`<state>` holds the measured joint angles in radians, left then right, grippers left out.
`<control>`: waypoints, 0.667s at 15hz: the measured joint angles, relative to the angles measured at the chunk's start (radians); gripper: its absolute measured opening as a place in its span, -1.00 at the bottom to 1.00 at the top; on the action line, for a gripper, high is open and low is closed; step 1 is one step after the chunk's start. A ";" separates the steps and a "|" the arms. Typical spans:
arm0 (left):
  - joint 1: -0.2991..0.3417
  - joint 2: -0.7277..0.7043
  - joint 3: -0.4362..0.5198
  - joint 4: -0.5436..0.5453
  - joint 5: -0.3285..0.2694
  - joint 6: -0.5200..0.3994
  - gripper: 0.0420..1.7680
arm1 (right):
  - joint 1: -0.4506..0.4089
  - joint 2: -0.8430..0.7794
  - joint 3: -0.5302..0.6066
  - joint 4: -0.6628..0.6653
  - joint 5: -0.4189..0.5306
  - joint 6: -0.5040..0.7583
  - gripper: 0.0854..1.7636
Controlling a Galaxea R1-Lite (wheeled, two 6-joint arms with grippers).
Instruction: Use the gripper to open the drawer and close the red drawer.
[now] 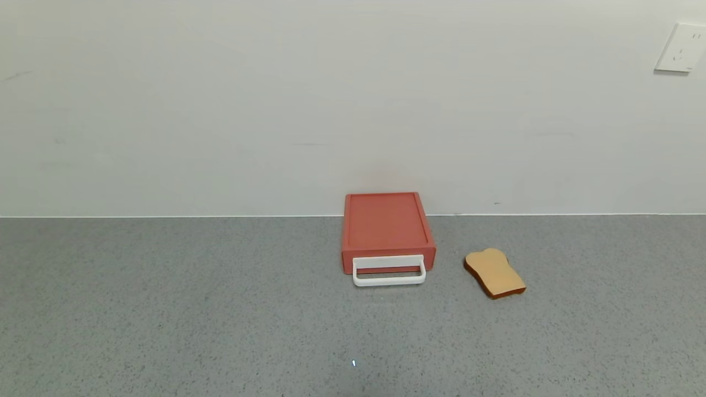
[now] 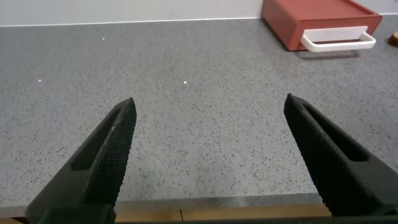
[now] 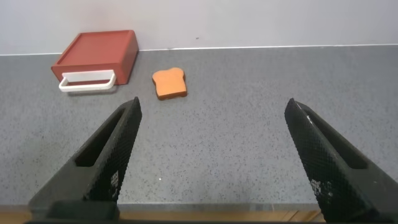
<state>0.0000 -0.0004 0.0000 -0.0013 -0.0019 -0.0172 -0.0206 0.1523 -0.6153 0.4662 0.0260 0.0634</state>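
Note:
The red drawer [image 1: 387,229] is a flat red-orange box against the back wall, its tray pushed in and its white loop handle [image 1: 389,271] facing the front. It also shows far off in the left wrist view [image 2: 317,22] and in the right wrist view [image 3: 96,57]. Neither gripper shows in the head view. My left gripper [image 2: 208,109] is open and empty over the counter's front edge, far from the drawer. My right gripper [image 3: 212,109] is open and empty, also at the front edge.
A tan toast-shaped slice [image 1: 494,272] lies on the grey speckled counter [image 1: 193,309] just right of the drawer; it also shows in the right wrist view [image 3: 169,83]. A white wall socket [image 1: 682,48] is at the upper right.

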 joint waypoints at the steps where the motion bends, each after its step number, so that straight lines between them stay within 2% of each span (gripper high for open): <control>1: 0.000 0.000 0.000 0.000 0.000 0.000 0.94 | 0.002 -0.031 0.024 -0.004 -0.005 0.000 0.92; 4: 0.000 0.000 0.000 0.000 0.000 0.000 0.94 | 0.006 -0.095 0.087 -0.027 -0.012 -0.001 0.92; 6: 0.000 0.000 0.000 0.000 0.001 0.000 0.94 | 0.007 -0.116 0.155 -0.100 -0.013 -0.001 0.92; 10: 0.000 0.000 0.000 0.000 0.001 0.000 0.94 | 0.009 -0.136 0.386 -0.295 -0.005 -0.051 0.92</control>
<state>0.0000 -0.0004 0.0000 -0.0013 -0.0013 -0.0177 -0.0119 0.0164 -0.2298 0.1713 0.0211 0.0123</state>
